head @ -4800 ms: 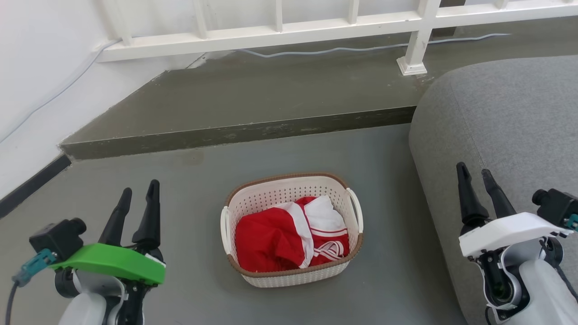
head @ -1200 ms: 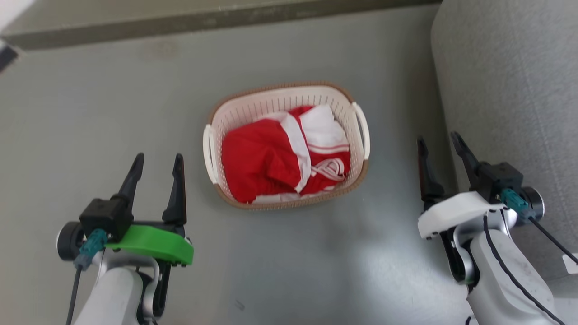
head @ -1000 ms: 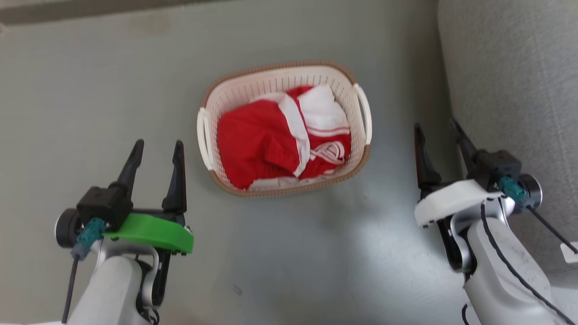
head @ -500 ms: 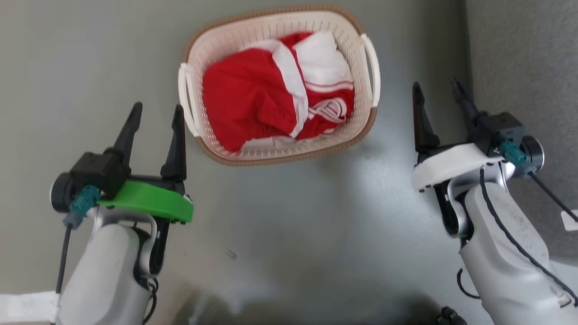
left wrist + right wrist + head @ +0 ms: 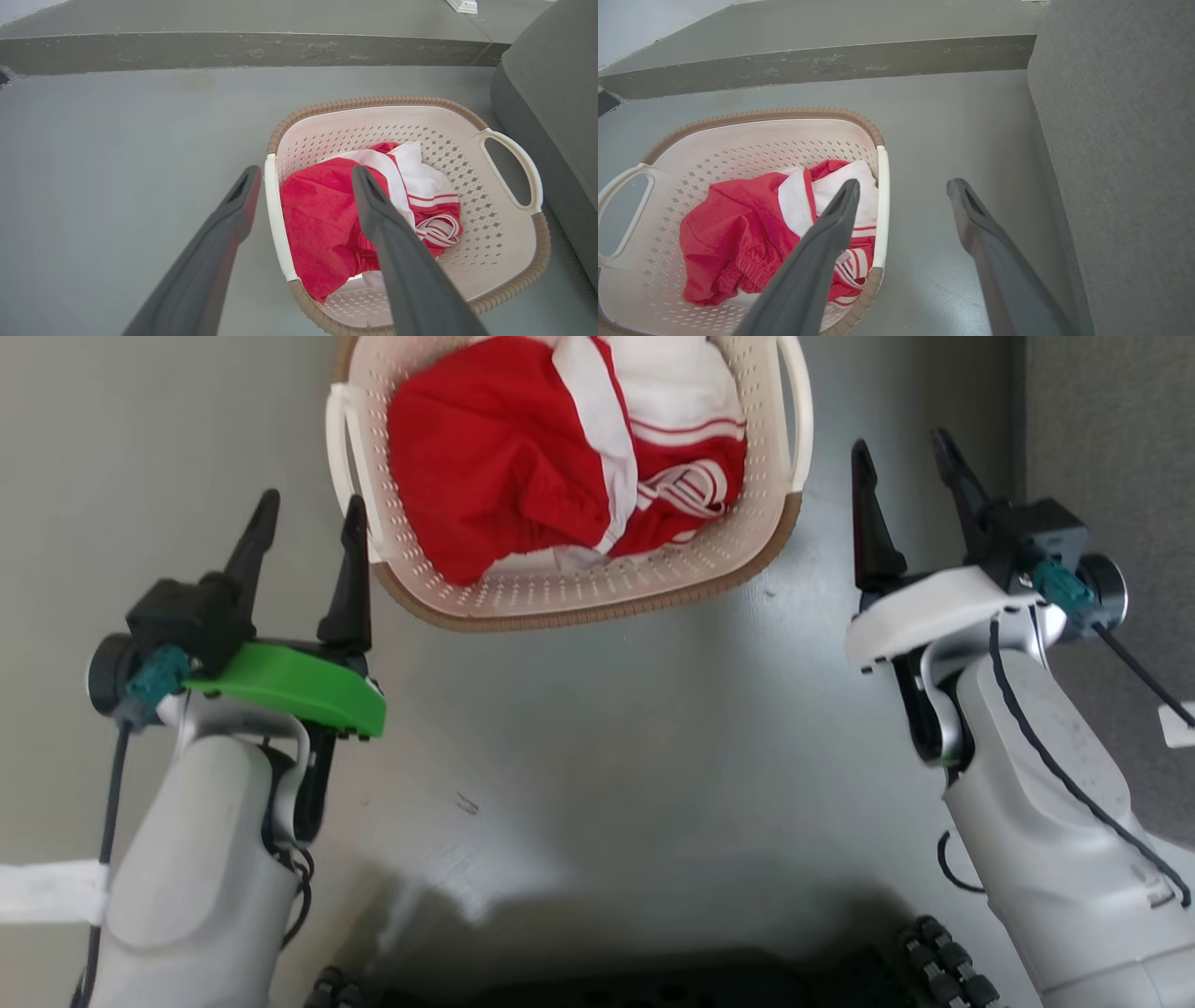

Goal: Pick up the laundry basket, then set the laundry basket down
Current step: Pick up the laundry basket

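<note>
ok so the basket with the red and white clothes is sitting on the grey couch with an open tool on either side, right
No: the left wrist view shows the laundry basket standing on the floor beside the grey couch. The red and white clothes are in it, with the open left tool and right tool either side.

A smooth grey floor (image 5: 117, 163) runs back to a low raised step (image 5: 233, 46) with a scuffed, chipped front face. A grey fabric-covered seat (image 5: 1120, 163) with a rounded edge stands on the floor at the right. A white post foot (image 5: 460, 5) rests on the step; a pale wall (image 5: 644, 23) rises behind.
</note>
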Robot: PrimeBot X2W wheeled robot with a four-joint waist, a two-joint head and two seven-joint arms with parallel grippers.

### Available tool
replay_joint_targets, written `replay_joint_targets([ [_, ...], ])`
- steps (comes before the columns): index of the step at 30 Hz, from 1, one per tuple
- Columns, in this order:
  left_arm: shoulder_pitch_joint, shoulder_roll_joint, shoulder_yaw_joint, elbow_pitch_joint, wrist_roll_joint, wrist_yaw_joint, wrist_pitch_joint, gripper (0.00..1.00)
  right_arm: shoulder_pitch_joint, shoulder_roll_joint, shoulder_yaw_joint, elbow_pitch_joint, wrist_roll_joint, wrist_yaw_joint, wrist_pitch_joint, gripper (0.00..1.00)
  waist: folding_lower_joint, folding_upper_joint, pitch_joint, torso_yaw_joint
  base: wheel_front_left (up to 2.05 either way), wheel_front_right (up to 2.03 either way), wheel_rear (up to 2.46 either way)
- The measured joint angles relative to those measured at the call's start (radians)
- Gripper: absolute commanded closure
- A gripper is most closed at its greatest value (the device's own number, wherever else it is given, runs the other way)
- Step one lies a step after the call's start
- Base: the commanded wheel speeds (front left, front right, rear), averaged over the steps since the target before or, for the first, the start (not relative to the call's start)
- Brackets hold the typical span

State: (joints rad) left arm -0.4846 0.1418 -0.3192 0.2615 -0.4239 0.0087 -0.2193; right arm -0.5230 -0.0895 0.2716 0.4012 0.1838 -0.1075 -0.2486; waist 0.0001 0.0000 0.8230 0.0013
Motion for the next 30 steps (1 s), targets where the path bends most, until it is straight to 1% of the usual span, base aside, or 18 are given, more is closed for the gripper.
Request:
replay_joint_targets([
  [3,-0.035,0.001,0.008,0.040,-0.002,-0.010,0.004,0.00,-0.043,0.004,0.015,0.037,0.000,0.002,0.000,0.00,0.0000,0.0001,0.035,-0.003,0.00,0.00,0.00],
  [5,-0.054,0.001,0.010,0.063,-0.004,-0.013,0.009,0.00,-0.063,0.008,0.022,0.058,0.000,0.010,0.003,0.00,0.0000,0.0000,0.050,-0.006,0.00,0.00,0.00],
  [8,-0.082,0.000,0.010,0.100,-0.005,-0.021,0.016,0.00,-0.092,0.012,0.032,0.091,0.000,0.011,0.004,0.00,0.0000,0.0000,0.070,-0.011,0.00,0.00,0.00],
  [11,-0.109,0.000,0.011,0.142,-0.012,-0.028,0.024,0.00,-0.127,0.013,0.045,0.125,0.000,0.019,0.011,0.00,0.0000,0.0000,0.086,-0.016,0.00,0.00,0.00],
  [13,-0.120,-0.001,0.011,0.158,-0.014,-0.032,0.026,0.00,-0.138,0.014,0.048,0.135,0.000,0.020,0.012,0.00,0.0000,0.0000,0.091,-0.018,0.00,0.00,0.00],
  [15,-0.141,-0.001,0.008,0.186,-0.014,-0.036,0.033,0.00,-0.161,0.016,0.057,0.160,0.000,0.028,0.012,0.00,0.0000,0.0000,0.099,-0.020,0.00,0.00,0.00],
  [18,-0.173,-0.004,0.004,0.232,-0.014,-0.046,0.038,0.00,-0.189,0.019,0.067,0.198,0.000,0.029,0.012,0.00,0.0000,0.0000,0.107,-0.023,0.00,0.00,0.00],
  [23,-0.228,-0.003,0.006,0.295,-0.015,-0.058,0.054,0.00,-0.244,0.021,0.099,0.251,0.002,0.042,0.026,0.00,0.0000,0.0000,0.115,-0.025,0.00,0.00,0.00],
  [30,-0.315,-0.004,-0.004,0.390,-0.023,-0.080,0.106,0.00,-0.333,0.024,0.135,0.333,0.004,0.058,0.066,0.00,0.0000,0.0000,0.128,-0.030,0.00,0.00,0.00],
])
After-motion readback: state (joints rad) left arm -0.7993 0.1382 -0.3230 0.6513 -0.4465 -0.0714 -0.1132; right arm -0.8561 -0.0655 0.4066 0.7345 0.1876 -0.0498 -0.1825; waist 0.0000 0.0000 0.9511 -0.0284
